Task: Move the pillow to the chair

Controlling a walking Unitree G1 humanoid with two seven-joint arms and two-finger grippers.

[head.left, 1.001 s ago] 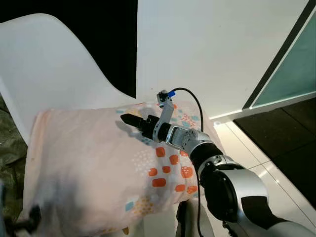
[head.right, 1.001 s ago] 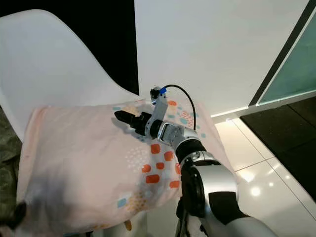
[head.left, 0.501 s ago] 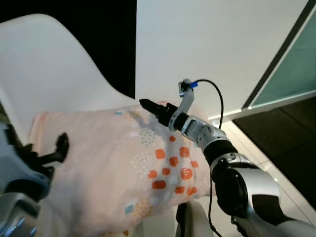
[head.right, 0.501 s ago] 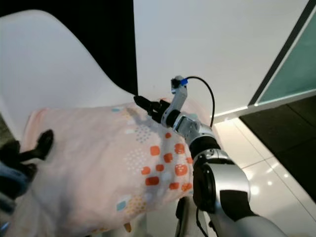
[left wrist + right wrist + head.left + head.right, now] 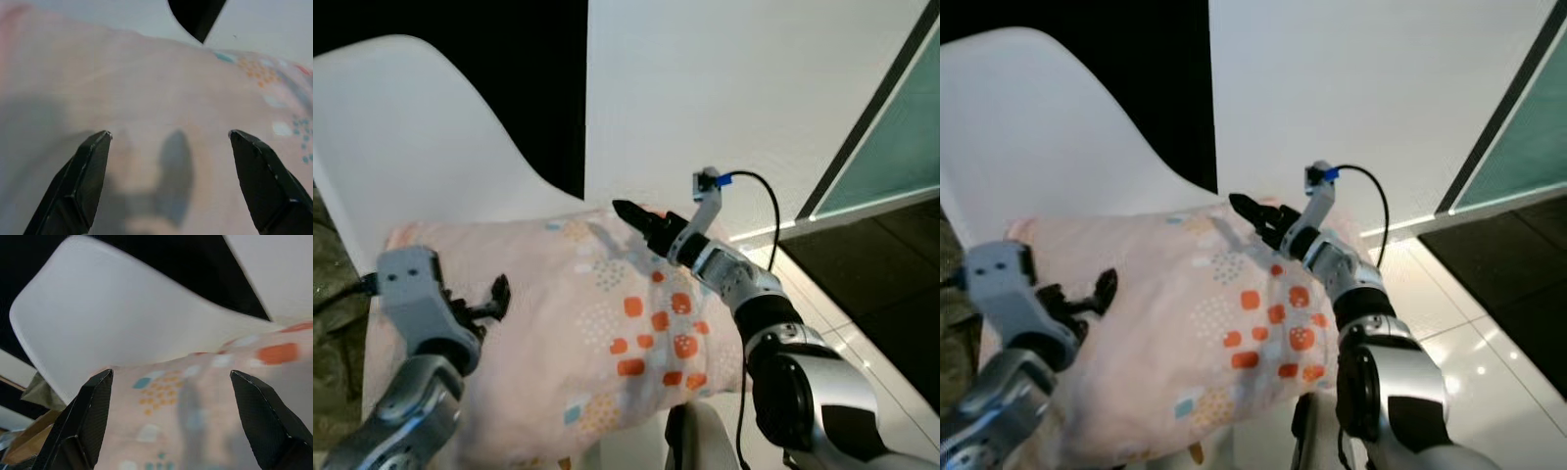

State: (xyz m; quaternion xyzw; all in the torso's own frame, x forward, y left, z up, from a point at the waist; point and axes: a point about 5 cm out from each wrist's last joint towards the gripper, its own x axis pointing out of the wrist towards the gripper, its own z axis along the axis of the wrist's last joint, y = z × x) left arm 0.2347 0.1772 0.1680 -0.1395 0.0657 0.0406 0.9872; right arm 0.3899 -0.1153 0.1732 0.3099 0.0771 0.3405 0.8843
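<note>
The white chair (image 5: 431, 147), a moulded shell with a curved back, takes up the robot's left side, and the pillow (image 5: 587, 343) lies across its seat. The pillow is pale peach, soft and rumpled, with a printed patch of orange blocks, small teal squares and dotted circles toward the robot's right end; that end overhangs the seat edge above the glossy tiled floor (image 5: 862, 323). Behind stands a white wall (image 5: 734, 88) beside a dark opening.

The right claw (image 5: 628, 214) hovers over the pillow's far upper edge, fingers spread apart in its wrist view, clear of the fabric. The left claw (image 5: 495, 294) is above the pillow's plain left part, fingers (image 5: 80, 183) spread wide and holding nothing.

Compared with half a second ago, the left arm has risen further into view and reached farther over the pillow, while the right claw has lifted slightly up and to the right. The pillow lies as it did.
</note>
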